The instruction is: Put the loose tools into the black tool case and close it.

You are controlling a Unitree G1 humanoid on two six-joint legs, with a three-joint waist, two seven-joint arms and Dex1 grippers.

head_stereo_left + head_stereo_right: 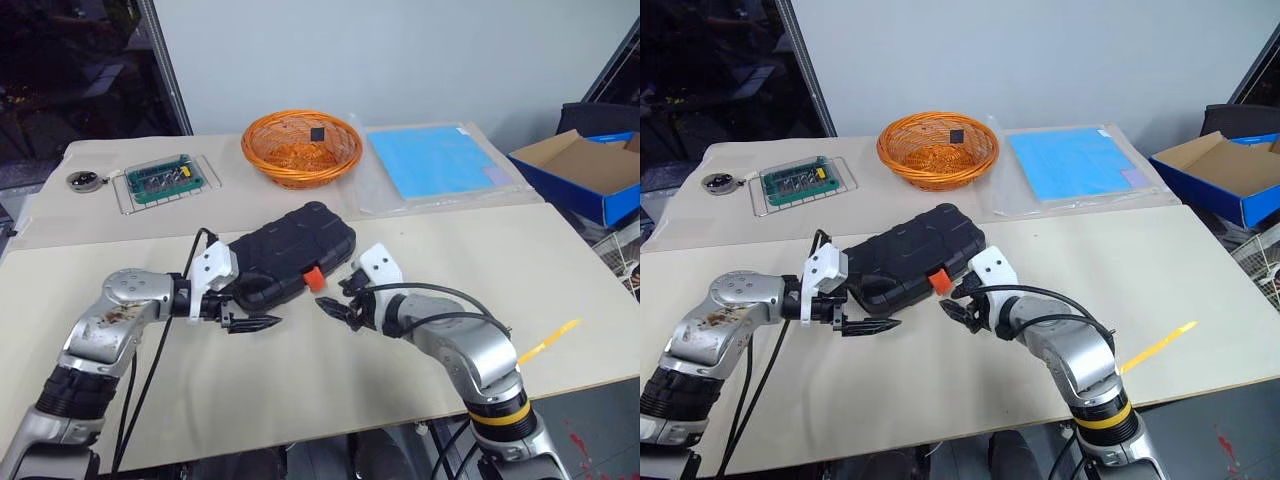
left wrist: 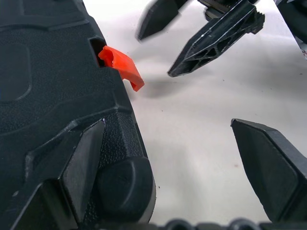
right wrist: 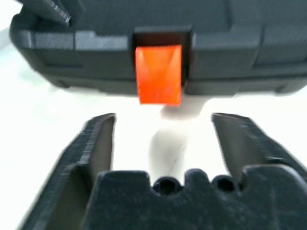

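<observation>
The black tool case point(image 1: 290, 255) lies with its lid down in the middle of the table, its orange latch point(image 1: 314, 278) on the near side. My left gripper point(image 1: 247, 313) is open at the case's near left corner. In the left wrist view one of its fingers point(image 2: 81, 167) lies against the ribbed shell and the other point(image 2: 268, 167) hangs over bare table. My right gripper point(image 1: 340, 298) is open just in front of the latch point(image 3: 158, 74) and apart from it, with nothing between its fingers point(image 3: 96, 143). The loose tools are out of view.
An orange wicker basket point(image 1: 301, 147) stands at the back centre. A clear tray with a green board point(image 1: 165, 180) and a round metal object point(image 1: 84, 181) are at the back left. A blue sheet point(image 1: 435, 160) lies back right, with a blue cardboard box point(image 1: 590, 170) beyond the table's right edge.
</observation>
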